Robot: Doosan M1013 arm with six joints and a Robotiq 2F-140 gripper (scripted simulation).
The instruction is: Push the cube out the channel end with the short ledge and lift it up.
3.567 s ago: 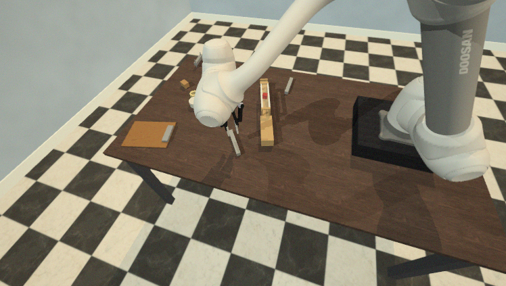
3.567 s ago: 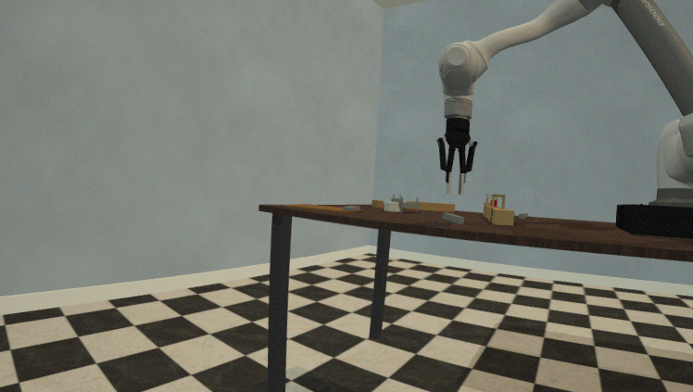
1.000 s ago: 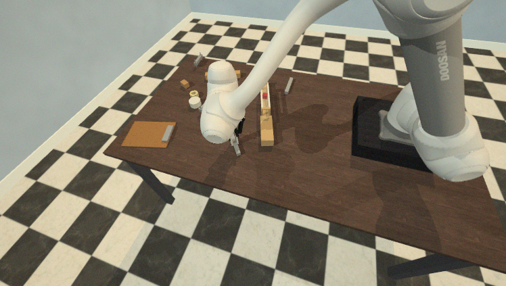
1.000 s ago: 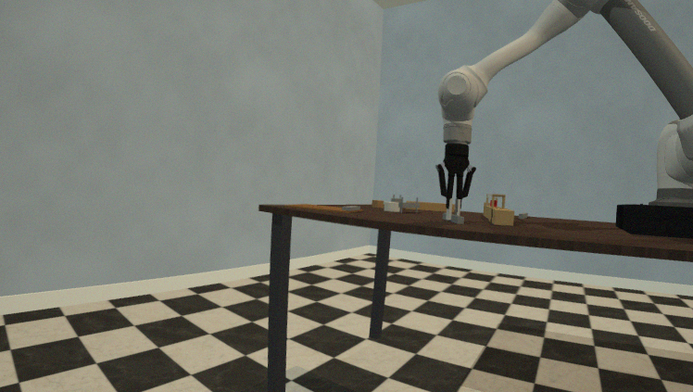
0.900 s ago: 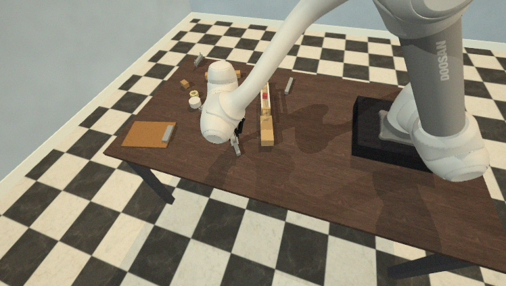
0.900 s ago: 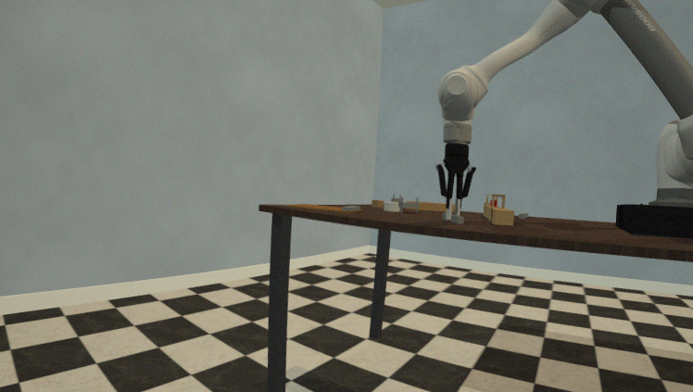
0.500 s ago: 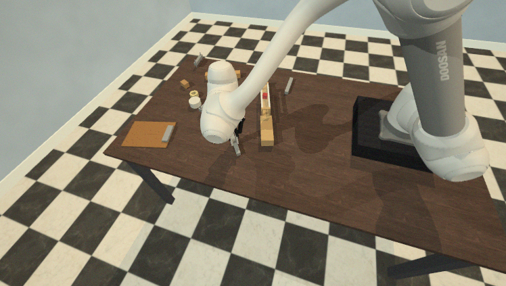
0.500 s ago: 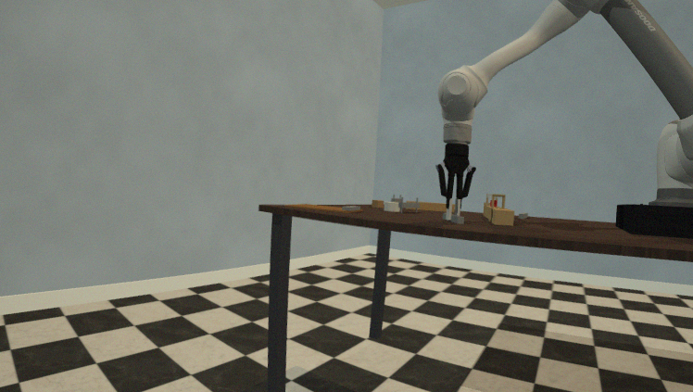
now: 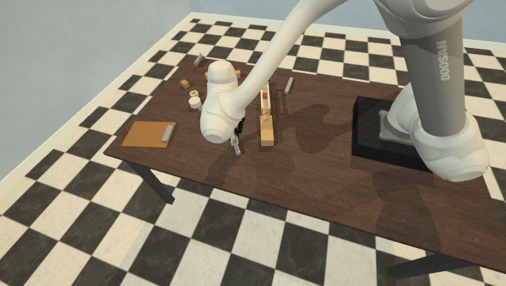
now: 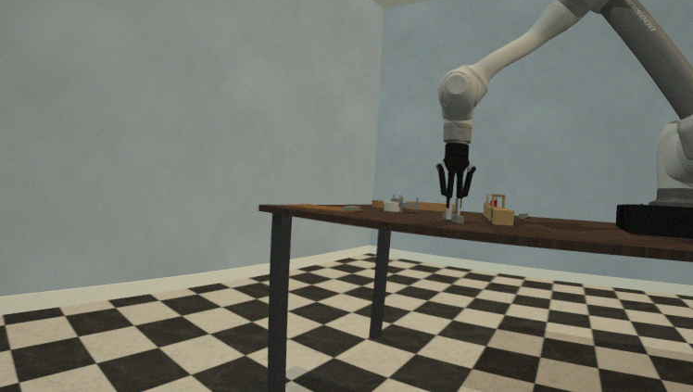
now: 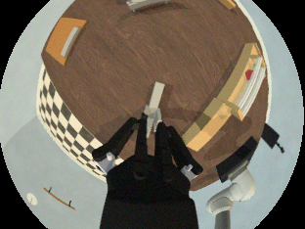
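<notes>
A red cube (image 9: 265,95) sits inside the long wooden channel (image 9: 266,116) in the middle of the table, towards its far end. It also shows in the wrist view (image 11: 249,74) and in the side view (image 10: 493,202). My gripper (image 9: 235,143) points straight down, left of the channel's near end and outside it. It is shut on a short grey stick (image 9: 237,149), which reaches ahead of the fingers in the wrist view (image 11: 155,101). The stick's low end is at the table top (image 10: 456,218). The arm hides the fingers in the top view.
A second grey stick (image 9: 288,85) lies right of the channel's far end. A third grey stick (image 9: 197,59) lies at the far left edge. A white cylinder (image 9: 194,103), a yellow ring (image 9: 193,92) and a small wooden block (image 9: 185,83) stand left. An orange board (image 9: 148,134) carries a grey block. The black robot base (image 9: 387,133) is right.
</notes>
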